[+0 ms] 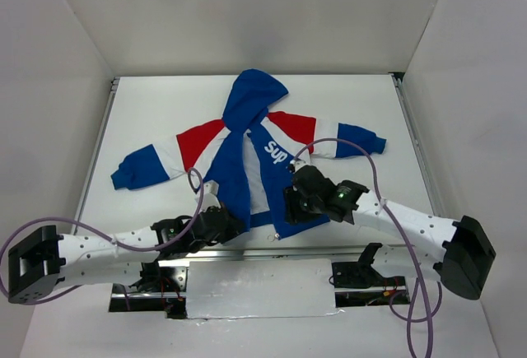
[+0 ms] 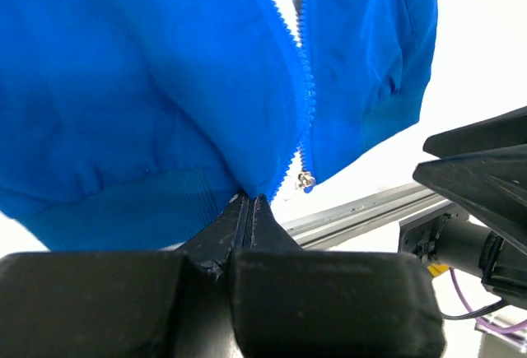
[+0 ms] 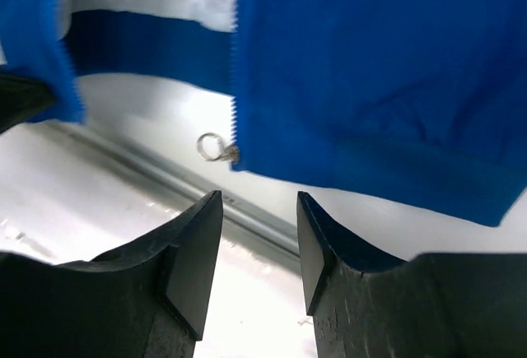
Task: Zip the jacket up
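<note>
The jacket (image 1: pixel 233 169) lies flat on the table, hood at the far side and hem towards me, unzipped with the front panels apart at the bottom. My left gripper (image 1: pixel 233 225) is shut on the hem corner of one blue panel beside the zipper teeth (image 2: pixel 306 86), its fingertips (image 2: pixel 262 203) pinching the fabric. The metal zipper pull (image 2: pixel 305 179) hangs at the bottom of the other panel. My right gripper (image 3: pixel 259 210) is open and empty over that panel near its hem (image 3: pixel 370 160), with the ring-shaped pull (image 3: pixel 212 147) slightly towards me and left of its jaws.
A metal rail (image 3: pixel 156 181) runs along the table's near edge under the hem. A shiny plate (image 1: pixel 263 288) lies between the arm bases. The right arm (image 2: pixel 486 185) shows at the right of the left wrist view. White walls enclose the table.
</note>
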You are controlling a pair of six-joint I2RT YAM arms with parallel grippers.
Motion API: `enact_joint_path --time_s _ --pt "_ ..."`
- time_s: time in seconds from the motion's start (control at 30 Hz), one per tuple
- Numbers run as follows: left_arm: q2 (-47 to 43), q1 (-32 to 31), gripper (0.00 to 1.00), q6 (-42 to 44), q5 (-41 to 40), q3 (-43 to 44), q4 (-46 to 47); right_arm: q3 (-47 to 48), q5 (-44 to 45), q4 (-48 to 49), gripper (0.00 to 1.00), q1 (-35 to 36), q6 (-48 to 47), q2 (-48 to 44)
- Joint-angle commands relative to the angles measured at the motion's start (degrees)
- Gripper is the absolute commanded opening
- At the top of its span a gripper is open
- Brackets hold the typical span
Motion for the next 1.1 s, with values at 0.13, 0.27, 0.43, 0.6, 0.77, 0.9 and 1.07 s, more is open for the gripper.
enact_joint_path --time_s 0.13,0.27,0.43,0.6,0.77,0.9,1.07 --pt "-5.0 1.4 0.0 -2.9 -1.0 -3.9 3.9 1.7 10.5 0.1 0.53 4.7 3.0 4.4" --pt "-5.4 1.5 0.0 -2.9 -1.0 -3.9 3.0 3.9 15.5 -1.6 0.55 8.5 4.3 8.7" --pt "-5.5 1.6 0.0 -2.2 -0.4 -3.5 -0.4 6.6 19.8 -3.4 0.56 12.1 6.1 14.9" --pt "-7.0 1.8 0.0 -1.0 -0.1 -3.5 -1.5 7.2 20.4 -3.3 0.56 13.1 7.3 18.2" --pt "-8.1 1.9 0.0 -0.3 -0.4 -3.2 -3.1 7.4 21.4 -3.3 0.56 13.8 8.4 18.9" --pt "-8.1 2.0 0.0 0.3 -0.3 -3.2 -2.9 6.9 20.6 -2.5 0.56 13.8 8.3 19.6" --pt "-7.4 2.1 0.0 0.5 0.0 -3.1 -3.0 5.8 19.3 -0.8 0.56 13.9 9.0 21.0"
